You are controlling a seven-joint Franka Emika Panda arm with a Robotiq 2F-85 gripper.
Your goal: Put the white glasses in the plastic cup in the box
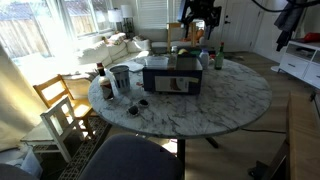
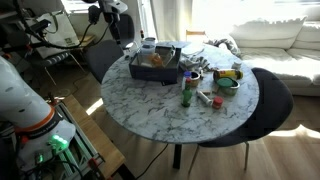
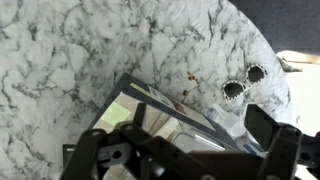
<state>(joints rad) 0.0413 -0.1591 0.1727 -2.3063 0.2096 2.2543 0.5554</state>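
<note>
The white-framed glasses (image 3: 245,82) lie on the marble table, beyond a corner of the box (image 3: 150,115) in the wrist view. In an exterior view they are a small dark shape (image 1: 140,104) in front of the grey plastic cup (image 1: 121,80). The cup stands upright beside the short end of the dark box (image 1: 170,76). The box also shows in an exterior view (image 2: 155,64). My gripper (image 1: 200,16) hangs high above the far side of the table, also seen in an exterior view (image 2: 118,14). In the wrist view its fingers (image 3: 185,142) are spread, with nothing between them.
A slim brown bottle with a red cap (image 1: 101,78) stands next to the cup. A green bottle (image 2: 187,92), a green bowl (image 2: 228,80) and small items sit on the table's other half. Wooden chairs (image 1: 60,102) and grey upholstered chairs (image 1: 125,160) ring the table.
</note>
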